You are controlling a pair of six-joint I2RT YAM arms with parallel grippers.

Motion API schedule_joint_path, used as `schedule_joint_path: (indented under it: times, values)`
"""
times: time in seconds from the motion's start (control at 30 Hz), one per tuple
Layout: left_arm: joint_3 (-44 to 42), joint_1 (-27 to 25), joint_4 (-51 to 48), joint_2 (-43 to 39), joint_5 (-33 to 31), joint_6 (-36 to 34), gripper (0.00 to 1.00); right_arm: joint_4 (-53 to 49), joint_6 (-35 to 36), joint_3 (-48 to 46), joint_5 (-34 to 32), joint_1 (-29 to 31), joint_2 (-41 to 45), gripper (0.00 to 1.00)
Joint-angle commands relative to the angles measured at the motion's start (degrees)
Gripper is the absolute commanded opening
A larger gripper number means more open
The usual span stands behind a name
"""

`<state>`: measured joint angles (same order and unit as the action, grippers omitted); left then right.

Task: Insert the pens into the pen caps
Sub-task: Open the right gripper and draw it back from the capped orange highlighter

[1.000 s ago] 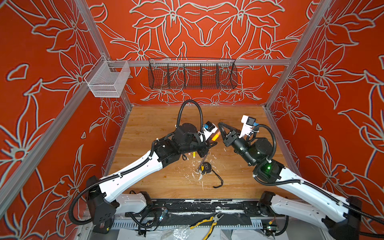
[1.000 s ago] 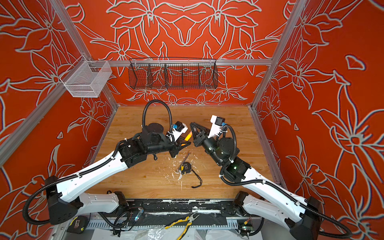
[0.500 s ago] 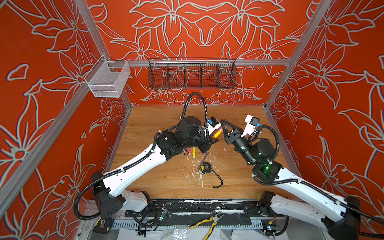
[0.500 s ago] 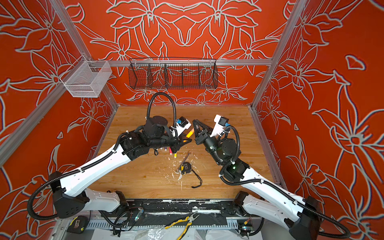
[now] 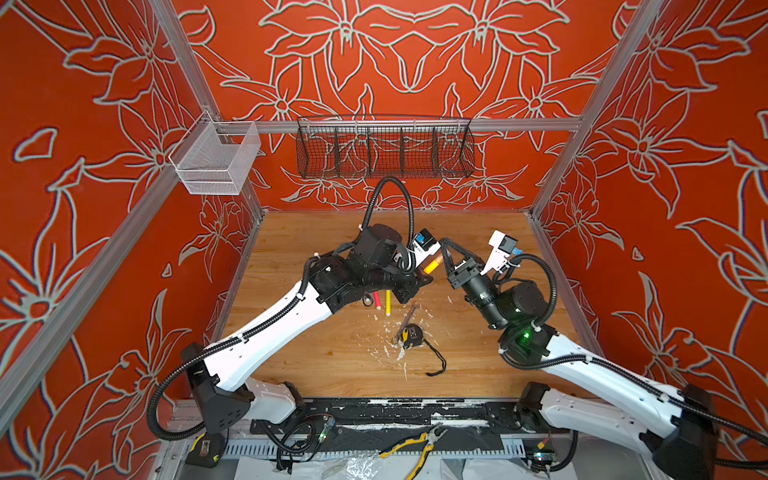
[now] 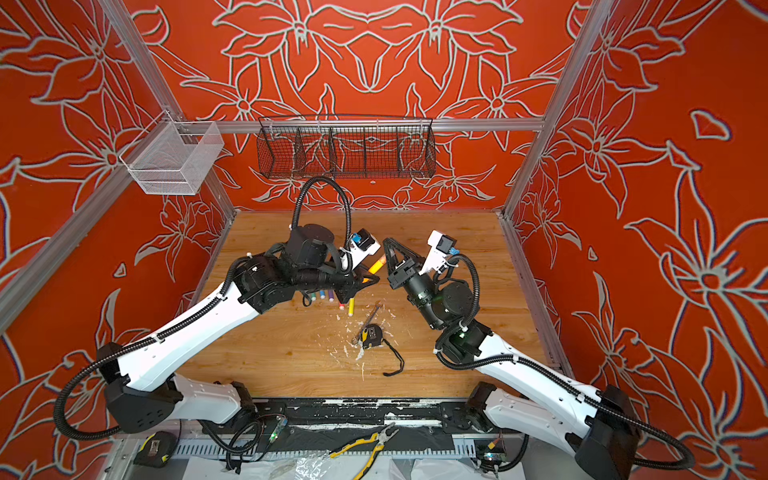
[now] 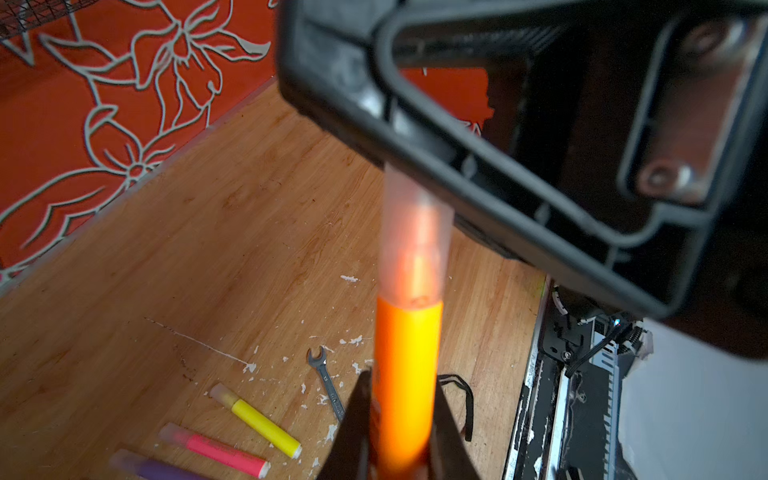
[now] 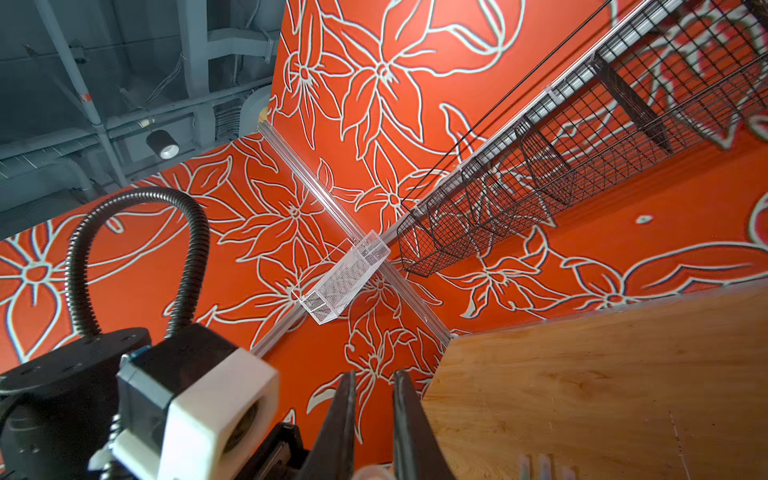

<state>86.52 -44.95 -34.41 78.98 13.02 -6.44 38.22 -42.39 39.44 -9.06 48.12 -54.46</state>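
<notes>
Raised a little over the last second, the left fingers (image 7: 355, 428) clamp the lower barrel of the orange pen (image 7: 405, 357), held in the air over the counter (image 7: 208, 249). Its long axis runs straight away from them into the clear cap (image 7: 415, 241) already over its tip. Beyond, the right fingers (image 8: 338, 419) pinch that cap narrowly, so any seating push would likely follow that line.

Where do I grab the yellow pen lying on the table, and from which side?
Take the yellow pen by the middle of its barrel, coming from straight above, fingers closing across its width. It lies flat on the table, so only its top is free. The pink pen lies close alongside, so keep the fingers narrow. Avoid its clear cap, which might pull off.
</notes>
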Motion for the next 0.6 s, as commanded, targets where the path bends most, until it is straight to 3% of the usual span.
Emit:
schedule_joint_path:
  times: [0.0,0.03,0.1,0.23,0.3,0.37,0.57]
  values:
    - [4.18,6.54,30.42,-1.37,-15.19,7.73,0.00,-16.05,0.70,-4.34,13.79,6.33,1.25,0.00]
    - [2.43,6.54,30.82,-1.99,-14.60,7.61,0.00,-18.72,0.96,-3.88,11.38,6.37,2.43,0.01]
    - [-1.85,6.46,31.33,-3.31,-13.55,7.07,0.00,-25.64,-0.02,-3.00,3.24,6.29,5.12,0.13]
    - [-15.07,6.45,33.16,-6.73,-14.00,8.03,0.00,-34.62,1.39,-3.79,-11.58,6.15,13.55,0.58]
    - [-21.02,6.37,33.64,-7.67,-13.59,10.54,0.00,-37.12,3.09,-4.36,-16.59,6.13,17.59,0.71]
    - [-25.58,6.12,33.88,-7.54,-13.86,14.05,0.00,-39.62,4.75,-4.55,-21.42,6.11,21.51,0.97]
    - [-29.69,4.37,32.42,1.00,-16.55,24.84,0.00,-44.87,9.05,-5.26,-30.35,6.11,30.35,0.98]
